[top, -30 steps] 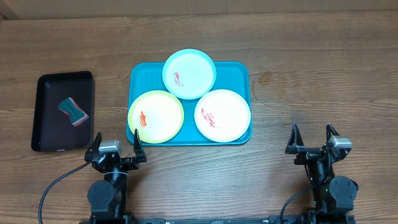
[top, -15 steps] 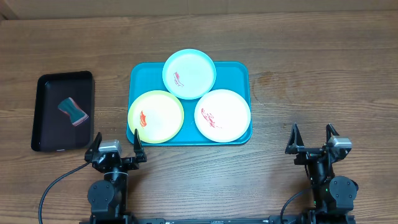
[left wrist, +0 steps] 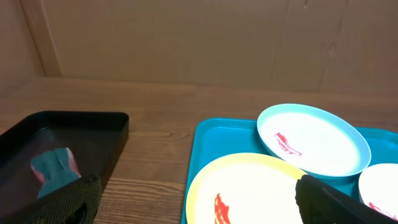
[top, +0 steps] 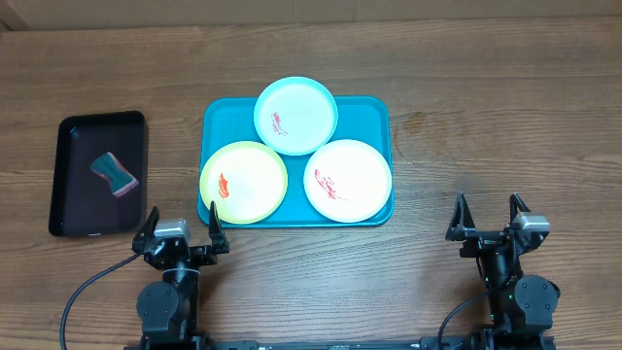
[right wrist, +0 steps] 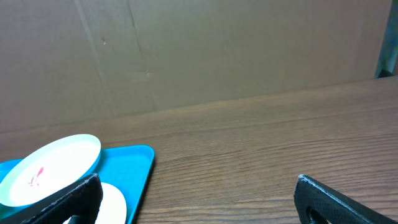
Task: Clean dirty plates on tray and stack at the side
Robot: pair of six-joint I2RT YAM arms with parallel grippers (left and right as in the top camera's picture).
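You're at zero: three smeared plates (top: 295, 116) sit on the tray (top: 374, 112), sponge (top: 114, 173) untouched in the black tray (top: 68, 124) far left, left gripper (top: 182, 216) and right gripper (top: 487, 204) wide open, empty.

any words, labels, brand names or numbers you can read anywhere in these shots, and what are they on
No readable text, label, brand or number shows in any view.
The light blue plate, yellow-green plate and white plate bear only red smears, not writing.
The turquoise tray, black tray, sponge and wooden table show no writing.
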